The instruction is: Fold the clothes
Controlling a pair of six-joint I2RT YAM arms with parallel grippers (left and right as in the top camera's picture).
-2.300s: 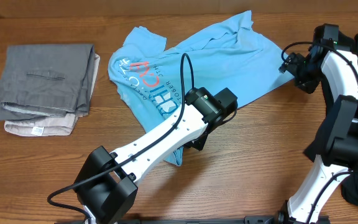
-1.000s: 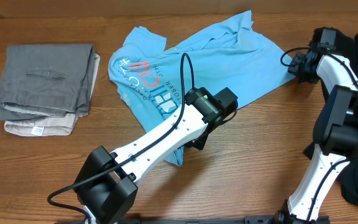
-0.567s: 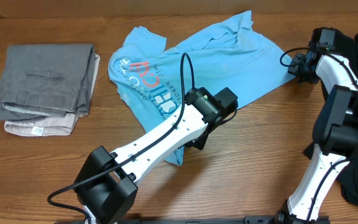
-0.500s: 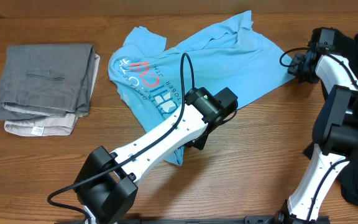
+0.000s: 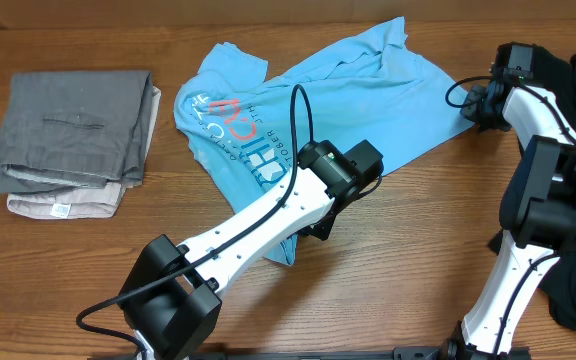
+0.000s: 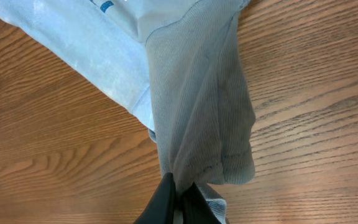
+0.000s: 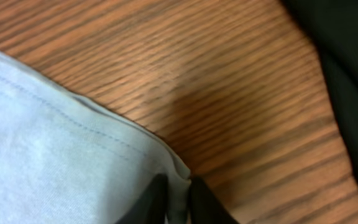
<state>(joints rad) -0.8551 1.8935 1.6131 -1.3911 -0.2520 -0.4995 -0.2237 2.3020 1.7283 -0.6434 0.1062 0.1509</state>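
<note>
Moved: right end effector (image 7: pixel 178 200) is now sitting at T-shirt (image 5: pixel 348 90) corner, pinching its hem | left end effector (image 6: pixel 178 200) is pinching T-shirt's lower edge | T-shirt is lying crumpled on surface (image 5: pixel 418 250)

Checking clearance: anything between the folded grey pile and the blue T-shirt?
Nothing; overhead view shows only bare table between the grey pile and the T-shirt.
</note>
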